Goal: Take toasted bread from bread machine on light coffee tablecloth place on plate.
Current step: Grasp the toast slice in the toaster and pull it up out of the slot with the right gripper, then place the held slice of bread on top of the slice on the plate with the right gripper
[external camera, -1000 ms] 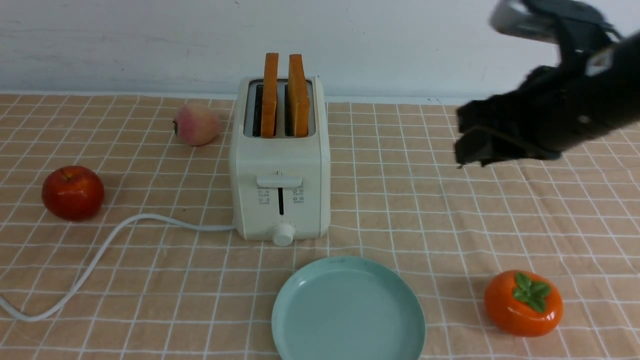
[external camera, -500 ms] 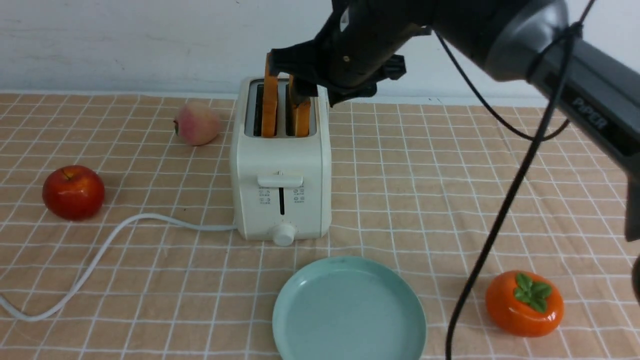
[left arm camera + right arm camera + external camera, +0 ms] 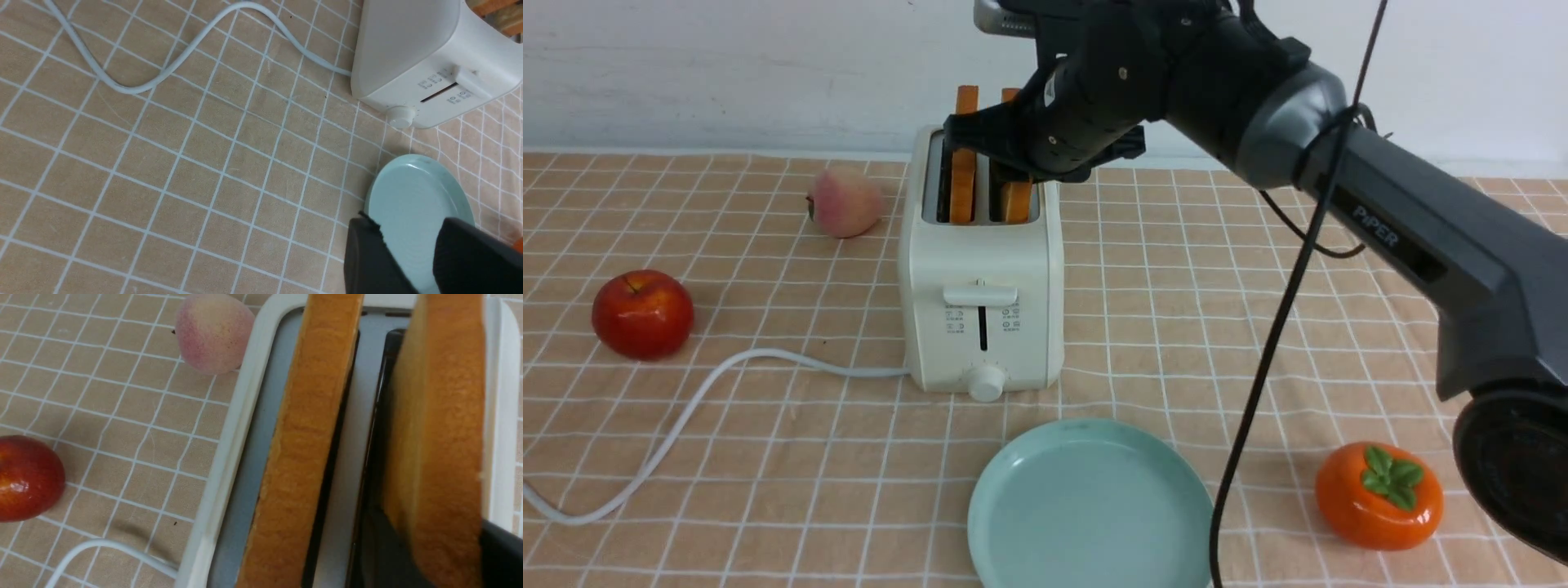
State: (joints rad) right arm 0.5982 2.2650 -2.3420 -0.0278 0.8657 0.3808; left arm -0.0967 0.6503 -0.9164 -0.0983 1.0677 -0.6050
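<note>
The cream-white bread machine (image 3: 980,278) stands on the light coffee tablecloth (image 3: 1258,327) with two slices of toasted bread upright in its slots. The left slice (image 3: 964,175) stands free. My right gripper (image 3: 1013,159) reaches over the top, and its fingers lie against both faces of the right slice (image 3: 441,416), one finger (image 3: 367,547) down between the slices. The mint-green plate (image 3: 1094,506) lies bare in front of the bread machine. My left gripper (image 3: 408,228) is open and empty above the plate's near edge (image 3: 408,183); it is out of the front view.
A red apple (image 3: 642,314) sits at the left and a peach (image 3: 843,202) behind it beside the bread machine. An orange persimmon (image 3: 1378,496) sits at the front right. The white cord (image 3: 686,408) runs left. A black cable (image 3: 1258,392) hangs from my right arm.
My right arm has swung in from the right to the bread machine's top and its fingers have come down around the right slice. Both slices stay at the same height.
</note>
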